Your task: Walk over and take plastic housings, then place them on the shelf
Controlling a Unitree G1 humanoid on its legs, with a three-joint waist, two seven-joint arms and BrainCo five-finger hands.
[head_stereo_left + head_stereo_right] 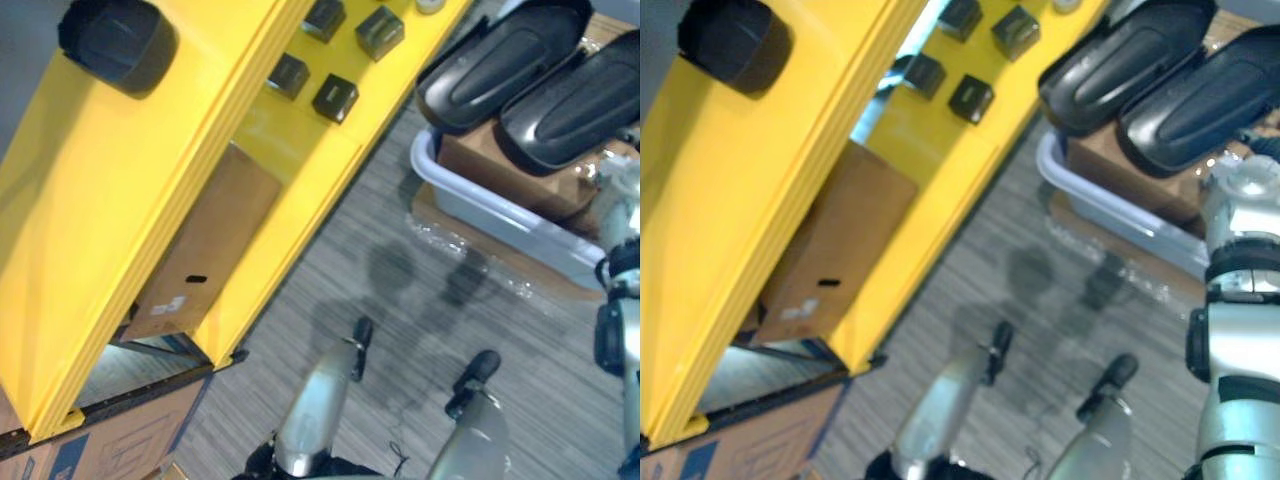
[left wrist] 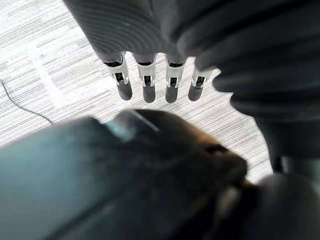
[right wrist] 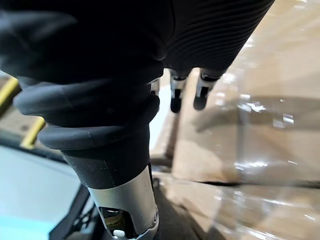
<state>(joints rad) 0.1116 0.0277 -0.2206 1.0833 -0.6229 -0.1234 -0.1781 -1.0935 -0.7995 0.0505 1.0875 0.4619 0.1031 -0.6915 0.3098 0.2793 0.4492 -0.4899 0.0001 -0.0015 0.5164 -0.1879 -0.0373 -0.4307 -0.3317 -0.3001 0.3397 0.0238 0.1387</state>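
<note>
Housings (image 1: 505, 60), black, lie atop a pale bin (image 1: 480, 205) beside the yellow shelf (image 1: 90, 200); left hand (image 2: 148, 82) and right hand (image 3: 176, 95) hang with fingers straight, empty.

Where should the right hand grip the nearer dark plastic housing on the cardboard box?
Probably across its narrow width near the middle, from above: the housing lies flat, hollow side up, long and slim, with the second housing close along its far side, so its near long edge is the free one for the right hand.
</note>
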